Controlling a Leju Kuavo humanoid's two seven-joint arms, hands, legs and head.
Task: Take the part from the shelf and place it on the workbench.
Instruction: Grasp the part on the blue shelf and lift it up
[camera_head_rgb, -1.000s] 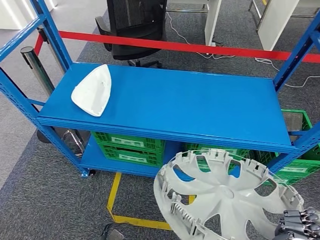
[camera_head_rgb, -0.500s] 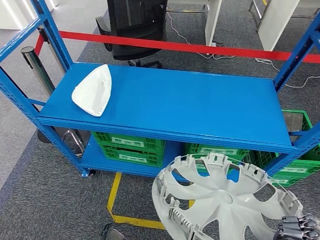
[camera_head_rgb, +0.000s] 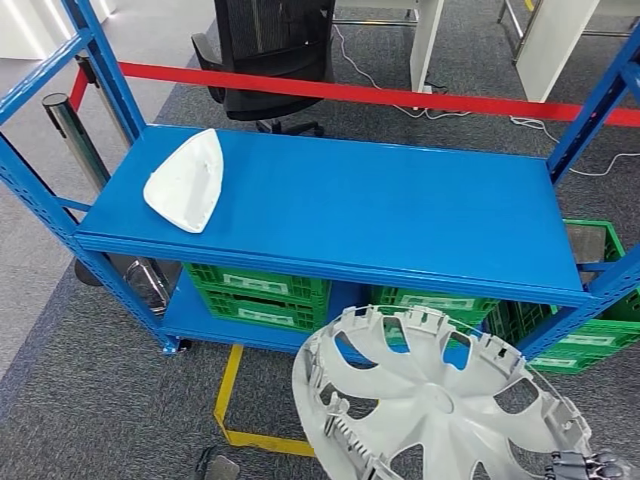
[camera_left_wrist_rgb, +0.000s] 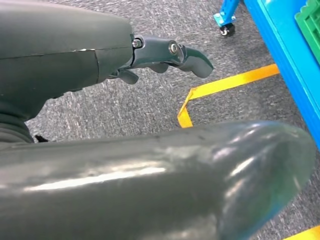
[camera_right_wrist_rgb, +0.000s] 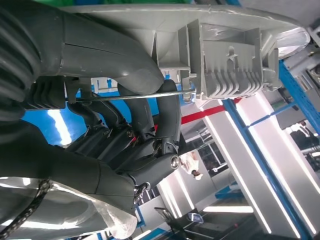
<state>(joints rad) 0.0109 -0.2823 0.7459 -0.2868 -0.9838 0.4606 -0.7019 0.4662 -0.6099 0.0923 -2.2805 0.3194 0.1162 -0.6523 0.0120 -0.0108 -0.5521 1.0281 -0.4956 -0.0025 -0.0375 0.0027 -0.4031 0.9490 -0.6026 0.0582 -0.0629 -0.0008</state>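
Now right hand (camera_head_rgb: 585, 466) grips hubcap (camera_head_rgb: 434, 400), ribbed side up.

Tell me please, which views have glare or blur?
Head view: sharp and evenly lit. Left wrist view: the close left hand is soft, with a bright sheen on its thumb. Right wrist view: strong glare from ceiling lights behind the right hand.
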